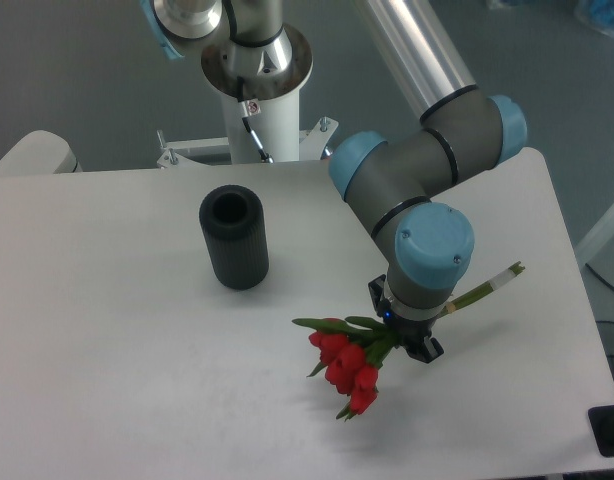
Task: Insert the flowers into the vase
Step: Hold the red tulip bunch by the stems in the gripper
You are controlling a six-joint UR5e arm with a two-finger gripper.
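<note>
my gripper point(407, 338) sits over the white table point(107, 350), toward the four o'clock part of the view, with my wrist's blue cap facing the camera and hiding most of the fingers. the flowers point(349, 368) run straight through the spot where my fingers are: the pale green stems point(487, 287) poke out past my wrist toward two o'clock, and the red buds with their green leaves fan out toward eight o'clock. from this angle the bunch appears to be clamped between my fingers about where the leaves begin, but the wrist blocks the contact itself, so i cannot tell for certain whether the jaws are closed on it or just straddling it. the buds hang well above the table surface. the vase point(234, 238) stands upright on the table at about ten o'clock from my gripper, well apart from the bunch, its round mouth open to the camera and its black ribbed side facing front. my arm's grey links and blue joints rise from the gripper toward one o'clock, and the white mounting post point(255, 105) stands behind the table's far edge at twelve o'clock from the vase.
</note>
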